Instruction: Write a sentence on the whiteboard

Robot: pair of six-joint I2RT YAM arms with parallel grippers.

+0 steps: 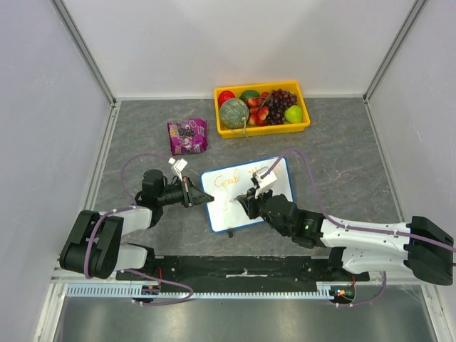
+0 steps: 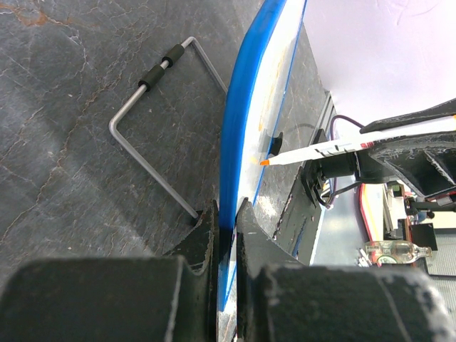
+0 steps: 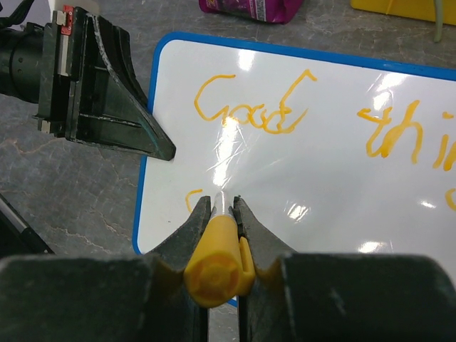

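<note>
Two orange cursive words of the sentence (image 3: 274,121), "Good" and a cut-off "thi…", run along the top of the whiteboard (image 1: 229,194). It is a glossy white board with a thin blue rim and rounded corners, lying skewed mid-bench (image 1: 342,164), nearer than the yellow fruit tray (image 1: 263,130) and purple snack bag (image 1: 187,136). The left tool (image 1: 199,197) pinches the board's left rim, while the right tool (image 3: 222,214) is clamped around an orange marker (image 3: 214,267) whose tip points at the board just beside a short stroke of a second line.
</note>
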